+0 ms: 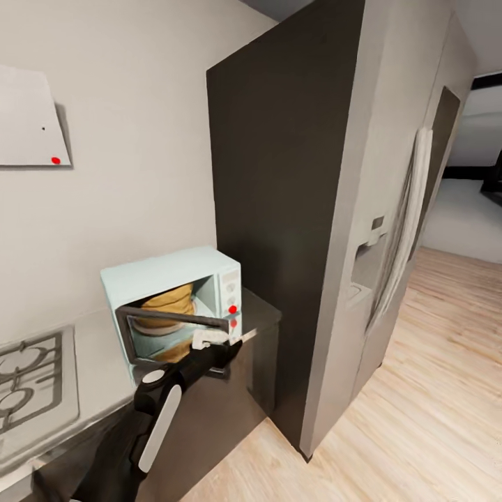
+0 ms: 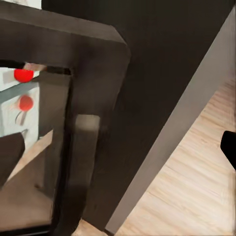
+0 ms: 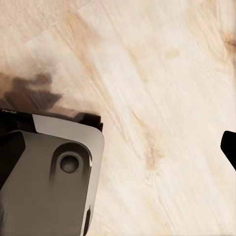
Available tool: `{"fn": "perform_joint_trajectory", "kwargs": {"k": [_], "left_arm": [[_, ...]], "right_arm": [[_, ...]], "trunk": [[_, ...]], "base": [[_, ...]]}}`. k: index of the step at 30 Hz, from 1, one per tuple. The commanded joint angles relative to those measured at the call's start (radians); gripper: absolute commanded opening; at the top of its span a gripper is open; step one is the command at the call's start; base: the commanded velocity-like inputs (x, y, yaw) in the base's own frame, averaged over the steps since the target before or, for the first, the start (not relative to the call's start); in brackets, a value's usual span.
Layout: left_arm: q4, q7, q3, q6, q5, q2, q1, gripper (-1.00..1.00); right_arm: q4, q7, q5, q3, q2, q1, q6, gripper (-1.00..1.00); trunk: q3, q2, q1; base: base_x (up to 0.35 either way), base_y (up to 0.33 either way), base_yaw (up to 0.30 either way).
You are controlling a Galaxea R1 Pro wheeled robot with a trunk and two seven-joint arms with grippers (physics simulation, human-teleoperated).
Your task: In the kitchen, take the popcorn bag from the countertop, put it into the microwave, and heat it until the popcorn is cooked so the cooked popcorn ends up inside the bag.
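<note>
One bag (image 1: 169,301): tan-brown and crumpled, sitting inside the microwave on the pale turntable, seen over the top edge of the partly open door.
Microwave (image 1: 167,272): one, light blue, on the countertop beside the tall dark fridge side.
Door (image 1: 174,322): one, dark-framed glass, hinged at its left side and swung partway open; in my left wrist view its dark frame (image 2: 83,64) sits very close to the camera.
Knobs: two on the side panel, each with a red dot over it (image 1: 232,309); both red dots show through the glass in my left wrist view (image 2: 23,75).
Writing: small marks on the panel, too blurred for me to read; no brand I can make out.
Left gripper (image 1: 209,339): at the door's right end, against the frame by the panel; whether my fingers are spread or pinched I cannot tell.
Left arm (image 1: 150,418): black and white, reaching up from the lower edge of the head view.
Right gripper: two dark fingertips, far apart at the left and right edges of my right wrist view, above the wood floor.
Countertop (image 1: 97,348): one glossy grey top over dark cabinets.
Hob (image 1: 31,380): one, grated, left of the microwave.
Fridge (image 1: 390,230): one, grey, with a door dispenser.
Floor (image 1: 432,390): pale wood planks.
</note>
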Motion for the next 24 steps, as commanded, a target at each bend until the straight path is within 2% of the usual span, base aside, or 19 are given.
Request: {"fn": "perform_joint_trajectory", "kwargs": {"k": [1,7,8,10,11,12,14,24], "left_arm": [[-0.002,-0.001,0.002,0.007,0.008,0.0,-0.001,1.0],[-0.008,0.01,0.009,0.008,0.007,0.004,-0.001,1.0],[-0.008,0.035,0.01,0.009,0.007,0.004,-0.001,1.0],[-0.007,0.136,0.01,0.009,0.008,0.004,-0.001,1.0],[-0.007,0.207,0.009,0.009,0.008,0.004,-0.001,1.0],[-0.007,0.244,0.008,0.009,0.009,0.004,-0.001,1.0],[-0.007,0.272,0.007,0.009,0.009,0.004,-0.001,1.0],[-0.001,0.285,0.006,0.008,0.008,0.004,-0.001,1.0]], "right_arm": [[0.002,0.002,0.006,-0.008,0.0,-0.002,0.002,1.0],[0.002,0.002,0.006,-0.008,-0.003,-0.002,0.003,1.0],[0.002,0.002,0.006,-0.008,-0.003,-0.002,0.003,1.0],[0.002,0.001,0.006,-0.008,-0.005,-0.002,0.003,1.0],[0.002,0.001,0.006,-0.008,-0.005,-0.002,0.003,1.0],[0.002,0.002,0.006,-0.008,-0.005,-0.002,0.003,1.0],[0.002,0.001,0.006,-0.008,-0.007,-0.002,0.002,1.0],[0.002,0.001,0.006,-0.007,-0.002,-0.002,-0.003,1.0]], "trunk": [[-0.002,-0.002,0.001],[-0.002,-0.002,0.001],[-0.002,-0.002,0.001],[-0.002,-0.002,0.001],[-0.002,-0.002,0.001],[-0.002,-0.002,0.001],[-0.002,-0.002,0.001],[-0.002,-0.002,0.001]], "base": [[0.152,0.0,-0.224],[0.102,0.0,-0.044],[0.023,0.0,-0.002],[0.008,0.0,-0.001],[0.002,0.0,0.0],[0.001,0.0,0.0],[0.0,0.0,0.0],[0.019,0.0,0.0]]}}
